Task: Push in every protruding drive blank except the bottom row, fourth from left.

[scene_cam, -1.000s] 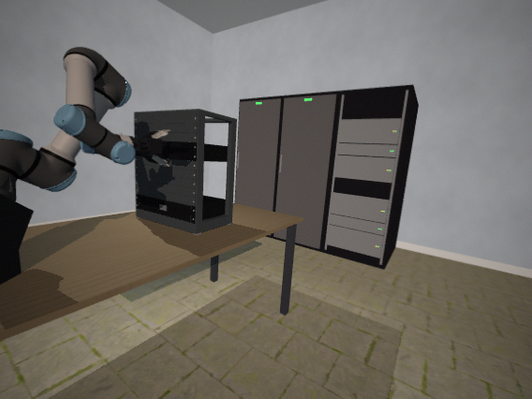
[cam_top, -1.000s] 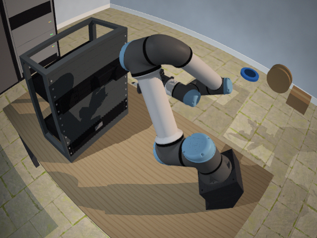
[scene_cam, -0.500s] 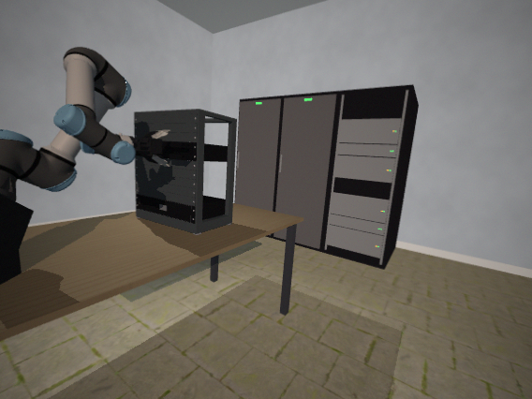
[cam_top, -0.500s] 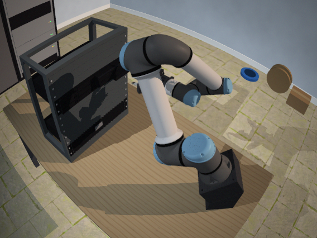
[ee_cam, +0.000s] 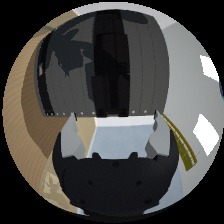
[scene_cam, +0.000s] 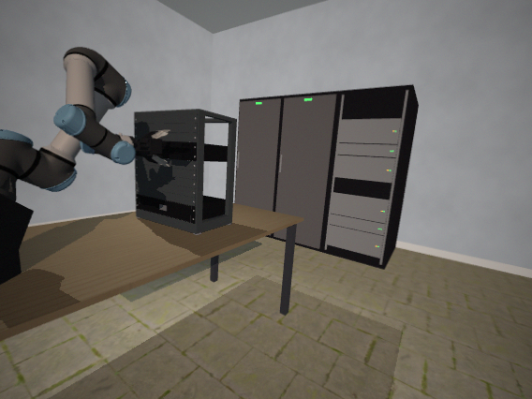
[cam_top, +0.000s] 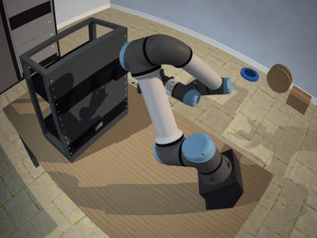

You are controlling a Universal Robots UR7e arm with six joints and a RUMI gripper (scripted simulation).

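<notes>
The dark rack (cam_top: 75, 84) stands on the wooden table (cam_top: 117, 156), its front panel facing my arm. It also shows in the exterior view (scene_cam: 183, 169) and fills the top of the wrist view (ee_cam: 102, 65). The drive blanks are dark against the dark front; I cannot tell which ones stick out. A band of darker blanks (ee_cam: 111, 60) runs straight ahead of the fingers. My gripper (ee_cam: 115, 112) (scene_cam: 152, 145) is open and empty, close to the rack's front at its upper right part. In the top view the arm hides the gripper.
The arm's base (cam_top: 220, 181) sits at the table's near right corner. A tall server cabinet (scene_cam: 328, 169) stands behind the table. A blue ring (cam_top: 249, 74), a brown disc (cam_top: 279, 78) and a box (cam_top: 298, 99) lie on the floor at right.
</notes>
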